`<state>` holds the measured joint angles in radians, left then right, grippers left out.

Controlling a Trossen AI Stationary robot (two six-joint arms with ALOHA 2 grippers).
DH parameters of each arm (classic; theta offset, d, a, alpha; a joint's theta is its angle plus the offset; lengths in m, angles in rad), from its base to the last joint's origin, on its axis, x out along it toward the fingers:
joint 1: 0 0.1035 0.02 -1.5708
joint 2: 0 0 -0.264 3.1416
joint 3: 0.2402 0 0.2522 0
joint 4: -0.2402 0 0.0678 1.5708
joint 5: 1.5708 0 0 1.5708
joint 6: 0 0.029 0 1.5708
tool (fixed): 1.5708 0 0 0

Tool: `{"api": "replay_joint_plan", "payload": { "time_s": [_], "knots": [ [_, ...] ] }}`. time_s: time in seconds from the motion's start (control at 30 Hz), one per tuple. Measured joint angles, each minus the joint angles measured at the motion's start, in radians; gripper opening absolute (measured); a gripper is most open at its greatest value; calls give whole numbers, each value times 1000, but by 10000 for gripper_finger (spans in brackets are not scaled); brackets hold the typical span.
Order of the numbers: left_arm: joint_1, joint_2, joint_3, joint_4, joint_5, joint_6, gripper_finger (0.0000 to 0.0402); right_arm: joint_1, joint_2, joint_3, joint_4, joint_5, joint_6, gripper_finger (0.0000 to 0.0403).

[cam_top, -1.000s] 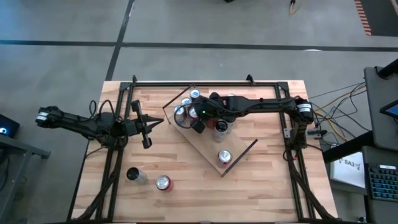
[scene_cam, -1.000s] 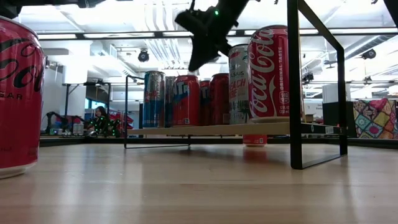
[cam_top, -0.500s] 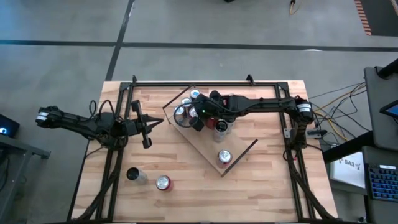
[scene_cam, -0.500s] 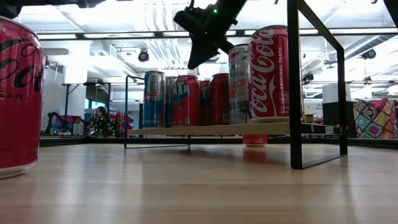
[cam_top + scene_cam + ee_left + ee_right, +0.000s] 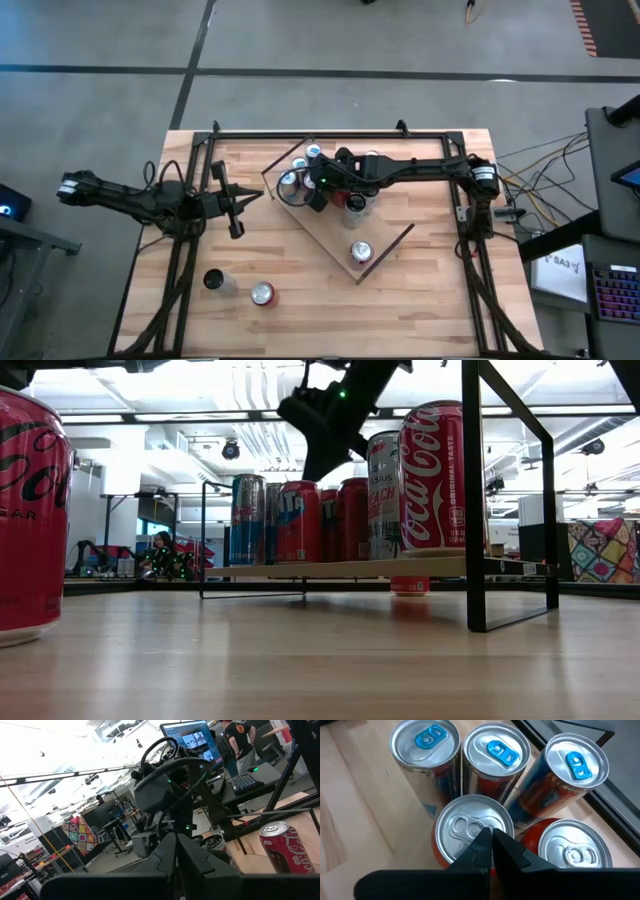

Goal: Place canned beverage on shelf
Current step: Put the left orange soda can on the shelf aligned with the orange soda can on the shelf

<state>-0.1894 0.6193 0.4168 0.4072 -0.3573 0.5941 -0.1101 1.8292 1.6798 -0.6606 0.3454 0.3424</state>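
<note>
The shelf (image 5: 335,236) is a light-wood board lying slantwise across the table's middle, raised a little on a dark frame (image 5: 350,568). Several cans stand upright at its far-left end (image 5: 298,168). A white can (image 5: 384,490) and a red cola can (image 5: 432,475) stand farther along it. My right gripper (image 5: 314,199) is shut and slants down over that cluster, its tips (image 5: 491,833) right over the silver top of a red can (image 5: 465,827). My left gripper (image 5: 256,195) waits shut above the table's left side. My right gripper comes from above and from the table's right, slanting down, with its shut fingertips (image 5: 308,476) at about the height of the can tops. Whether they touch the red can's top (image 5: 462,832) I cannot tell.
Two loose cans stand on the table near its front left, a red one (image 5: 262,294) and a dark one (image 5: 215,281); the red one fills the low view's left edge (image 5: 30,510). A black frame (image 5: 478,500) rims the table. Bare board lies between the cluster and the cola can (image 5: 361,252).
</note>
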Motion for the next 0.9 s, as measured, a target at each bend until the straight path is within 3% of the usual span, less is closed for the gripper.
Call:
{"api": "replay_joint_plan", "payload": {
  "time_s": [0.9],
  "knots": [
    [0,0,0,-1,-2,0,0,-1,-10,0,-40,23,36,9]
  ]
}}
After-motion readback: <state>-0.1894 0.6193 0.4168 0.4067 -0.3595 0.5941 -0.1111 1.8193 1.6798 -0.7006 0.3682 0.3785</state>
